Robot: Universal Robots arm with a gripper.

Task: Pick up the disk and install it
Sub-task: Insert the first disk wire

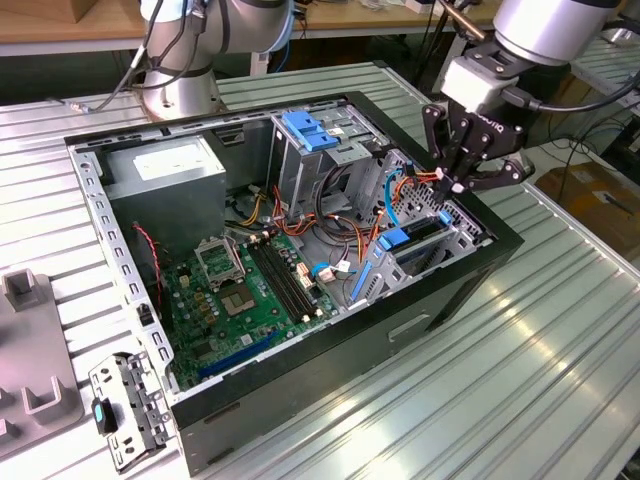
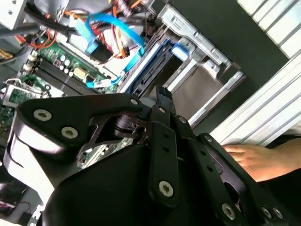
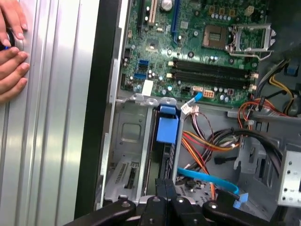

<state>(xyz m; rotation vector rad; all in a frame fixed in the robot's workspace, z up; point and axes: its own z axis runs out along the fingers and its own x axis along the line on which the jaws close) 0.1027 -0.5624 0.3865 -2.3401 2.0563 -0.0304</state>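
Me: I'm hanging my gripper (image 1: 457,187) over the corner of the open computer case (image 1: 300,400) at the exterior view's right, right above the drive cage (image 1: 462,238).
Jaws: I'm carrying them drawn narrow, fingertips close together in both wise views (image 3: 168,182) (image 2: 162,92), and I'm seeing nothing pinched between them.
Disk: the disk (image 1: 412,238) is sitting on edge inside that metal cage, its blue carrier facing up (image 3: 168,128); in the second wrist view its blue rail (image 2: 150,63) is running along the cage wall.
Contact: my fingertips are pointing down at the disk's near end, but I can't tell whether they're touching it.
Cables: a thin blue cable (image 3: 211,181) is curling just beside my fingers, with orange and red wires bunching next to it.
Motherboard: the green motherboard (image 1: 250,290) is lying flat on the case floor, beside the cage.
Tall cage: a wide blue latch (image 1: 310,130) is topping the tall cage near the middle of the case.
Person: a hand (image 3: 11,47) is resting on the ribbed metal table (image 1: 560,330) just outside the case wall.
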